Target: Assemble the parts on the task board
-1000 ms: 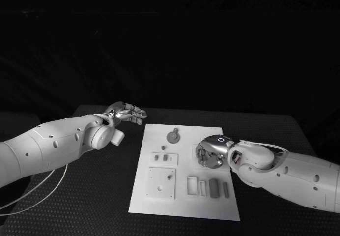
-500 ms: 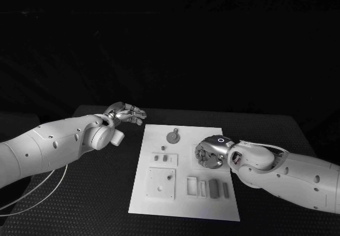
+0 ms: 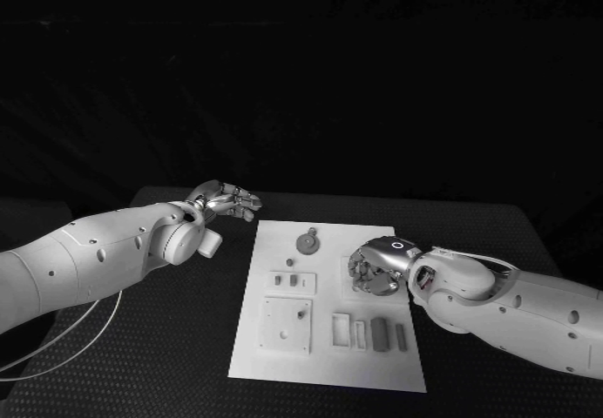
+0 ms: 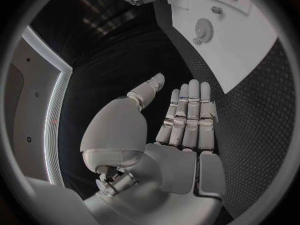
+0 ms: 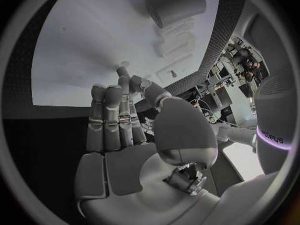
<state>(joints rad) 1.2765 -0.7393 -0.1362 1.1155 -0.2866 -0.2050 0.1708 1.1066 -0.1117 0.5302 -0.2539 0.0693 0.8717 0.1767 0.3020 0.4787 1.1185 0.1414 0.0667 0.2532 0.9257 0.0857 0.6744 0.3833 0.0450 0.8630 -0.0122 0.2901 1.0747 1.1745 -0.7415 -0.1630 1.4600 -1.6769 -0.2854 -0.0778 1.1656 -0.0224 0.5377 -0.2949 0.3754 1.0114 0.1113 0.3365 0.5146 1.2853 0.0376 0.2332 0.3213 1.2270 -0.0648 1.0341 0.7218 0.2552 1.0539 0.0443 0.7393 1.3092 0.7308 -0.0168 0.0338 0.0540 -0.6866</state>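
right hand [image 3: 377, 268] is hovering over the right edge of the board [image 3: 329, 361], about level with its middle, palm facing the board. against 1 s ago it is sitting slightly further right and up the board, wrist rolled a bit; small shift only. in the right wrist view its fingers [image 5: 106, 120] are lying straight and side by side, thumb closed against the index finger, holding a small grey peg, not touching the board [image 5: 94, 40].

left hand [image 3: 224, 198] is hanging off the board's far left corner, above the table [image 3: 151, 348]; no change from the earlier frames. left wrist view: fingers [image 4: 187, 115] are extended and lying together, thumb out to the side, nothing in the hand [image 4: 178, 135].

count, head view: one board, white, rectangular, lying lengthwise in the middle of the table. parts on it are all grey:
- one round knob part [image 3: 308, 239] near the far end, also visible in the left wrist view [image 4: 203, 31]
- one small peg [image 3: 289, 261] just below it
- one small plate with two grey blocks standing on it, on the left side
- one larger square plate [image 3: 285, 324] at the near left
- two pale hollow frames and two darker bars in a row [image 3: 369, 333] at the near right

the row of frames and bars is lying just beside the right hand, on its near side, not touching. cannot tell which parts are seated in the board and which are loose.
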